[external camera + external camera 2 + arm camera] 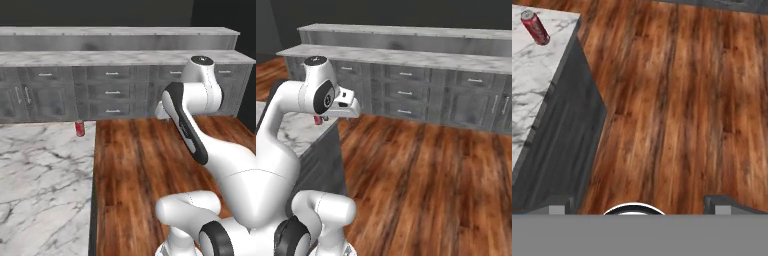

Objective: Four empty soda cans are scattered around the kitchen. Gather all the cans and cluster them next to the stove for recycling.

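One red soda can (pixel 80 128) with a silver top stands upright at the far corner of the marble island (pixel 40 170). The right base view shows that can (pixel 319 119) partly behind my hand, and in the hand view the can (pixel 535 27) sits at the upper left. My gripper (pixel 641 206) hangs over the wooden floor beside the island, well short of the can. Its fingertips (pixel 558 205) stand wide apart, open, with nothing between them. The stove is out of view.
A dark side panel (pixel 567 135) drops from the island's edge to the wooden floor (pixel 135 165). Grey drawer cabinets (pixel 112 92) under a marble counter run along the far wall, with open floor between them and the island.
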Controlling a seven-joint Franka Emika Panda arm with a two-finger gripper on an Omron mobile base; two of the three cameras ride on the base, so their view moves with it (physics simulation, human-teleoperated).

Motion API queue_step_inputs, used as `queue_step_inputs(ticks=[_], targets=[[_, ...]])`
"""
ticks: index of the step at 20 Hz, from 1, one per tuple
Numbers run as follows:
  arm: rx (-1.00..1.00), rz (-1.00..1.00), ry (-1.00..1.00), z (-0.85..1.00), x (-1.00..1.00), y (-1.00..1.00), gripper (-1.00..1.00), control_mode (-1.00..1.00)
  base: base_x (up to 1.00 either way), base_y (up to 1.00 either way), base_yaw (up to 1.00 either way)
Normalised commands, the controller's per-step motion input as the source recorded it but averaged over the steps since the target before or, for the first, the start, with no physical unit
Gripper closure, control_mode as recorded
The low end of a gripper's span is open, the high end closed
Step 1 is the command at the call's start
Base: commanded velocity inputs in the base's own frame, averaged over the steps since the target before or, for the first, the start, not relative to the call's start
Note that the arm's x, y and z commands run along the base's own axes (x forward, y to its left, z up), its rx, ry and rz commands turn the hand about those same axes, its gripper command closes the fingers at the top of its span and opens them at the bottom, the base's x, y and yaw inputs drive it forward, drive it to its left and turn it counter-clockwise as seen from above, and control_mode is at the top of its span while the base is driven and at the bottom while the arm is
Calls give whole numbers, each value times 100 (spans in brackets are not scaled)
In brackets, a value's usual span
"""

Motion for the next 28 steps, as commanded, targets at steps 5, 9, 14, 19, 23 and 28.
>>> queue_step_inputs(ticks=[5,9,14,19,23,28], targets=[[0,0,0,0,0,0,-100,100,40,-45,0],[0,0,0,0,0,0,-100,100,39,-38,12],[0,0,0,0,0,0,-100,100,33,-28,35],[0,0,0,0,0,0,-100,100,31,-26,38],[0,0,0,0,0,0,-100,100,29,-23,42],[0,0,0,0,0,0,-100,100,32,-27,33]])
